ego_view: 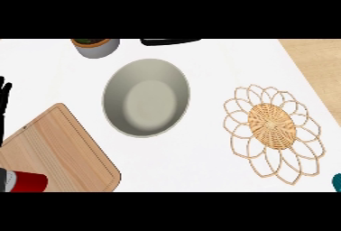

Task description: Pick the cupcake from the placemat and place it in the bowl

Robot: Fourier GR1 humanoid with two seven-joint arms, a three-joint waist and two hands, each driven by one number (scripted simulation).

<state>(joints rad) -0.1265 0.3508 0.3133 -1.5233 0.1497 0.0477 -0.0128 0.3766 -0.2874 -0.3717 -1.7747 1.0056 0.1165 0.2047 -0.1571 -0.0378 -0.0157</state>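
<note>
Landmark: the bowl (146, 97). There is one, pale grey-beige and oval from this angle, standing upright on the white counter (200, 171).

Writing: none can be read on anything in view.

Count, each placed from the bowl:
- One placemat (273, 133), right of the bowl and apart from it. It has a woven tan centre ringed by open loops like petals and lies flat.
- One wooden cutting board (57, 151), below-left of the bowl with a rounded corner. It sits near the bowl without touching it and runs off the left edge.
- One red item (28, 182), far below-left of the bowl, resting at the board's lower left corner. It is cut by the view's edge, so I cannot tell what it is.
- One potted plant (95, 46), above-left of the bowl in a grey pot, only partly in view.
- One dark object (170, 41), just above the bowl and cut by the top edge. I cannot identify it.
- One teal sliver (337, 181), far below-right of the bowl, past the placemat at the right edge. I cannot identify it.

Left hand (4, 103): a black sliver at the left edge, left of the bowl and above the board. I cannot tell whether it is spread or closed.
Right hand: not showing.

Cupcake: I cannot tell its place from this view.
</note>
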